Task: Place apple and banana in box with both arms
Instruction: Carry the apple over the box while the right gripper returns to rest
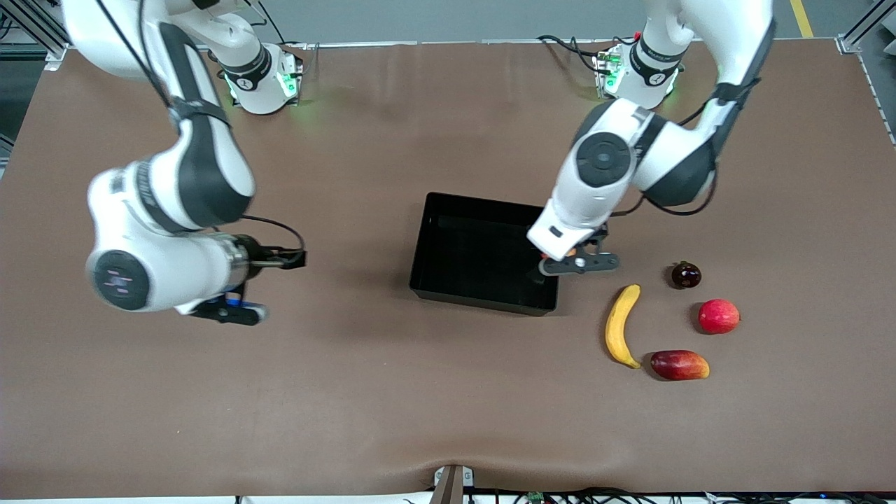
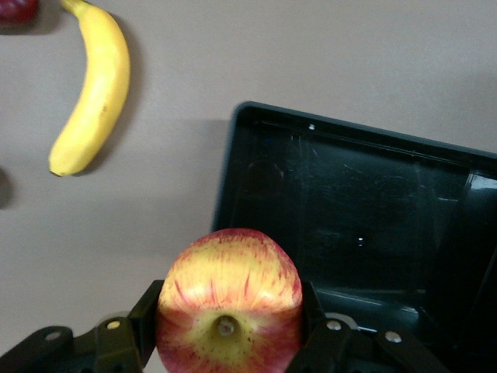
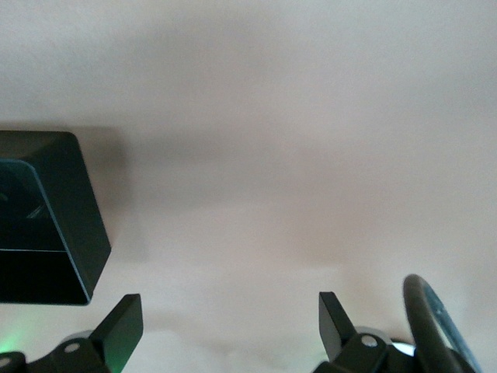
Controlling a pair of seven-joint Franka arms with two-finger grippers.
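My left gripper [image 1: 575, 263] is shut on the apple [image 2: 229, 299], red streaked with yellow, and its black fingers [image 2: 147, 312] press both sides of it. It hangs over the wall of the black box [image 1: 469, 252] at the left arm's end. The box [image 2: 357, 210] holds nothing. The yellow banana [image 1: 621, 325] lies on the table beside the box, toward the left arm's end, and it also shows in the left wrist view [image 2: 89, 93]. My right gripper [image 1: 234, 308] is moving over bare table at the right arm's end. It is open [image 3: 231, 311] with nothing between its fingers, and a corner of the box [image 3: 46, 225] shows in its view.
Three other fruits lie by the banana, toward the left arm's end: a dark round one [image 1: 686, 274], a plain red round one [image 1: 718, 316] and a long red-and-yellow one [image 1: 679, 365]. Brown tabletop surrounds the box.
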